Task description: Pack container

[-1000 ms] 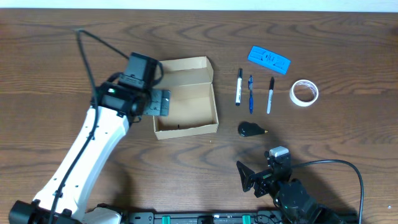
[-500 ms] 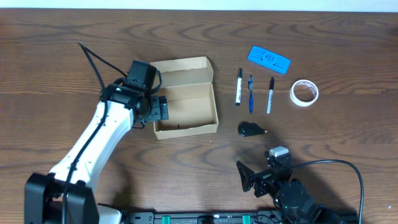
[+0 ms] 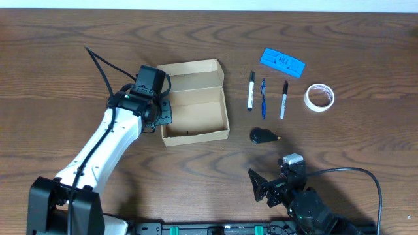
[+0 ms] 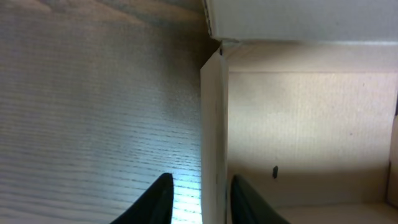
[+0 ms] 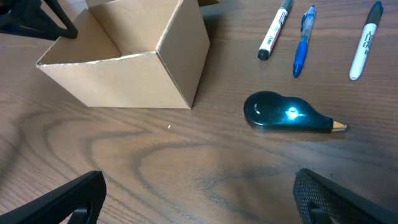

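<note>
Container, small tan-brown open cardboard box [image 3: 194,135], left of centre on dark wooden table [image 3: 59,52], left gripper [image 3: 164,112] half-closed astride its left wall, grip unclear, right gripper [image 5: 199,205] spread wide, empty.

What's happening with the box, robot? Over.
Left gripper astride container side wall, grip unclear. Right gripper open, empty. Container empty, lid open. Nothing blocking.
</note>
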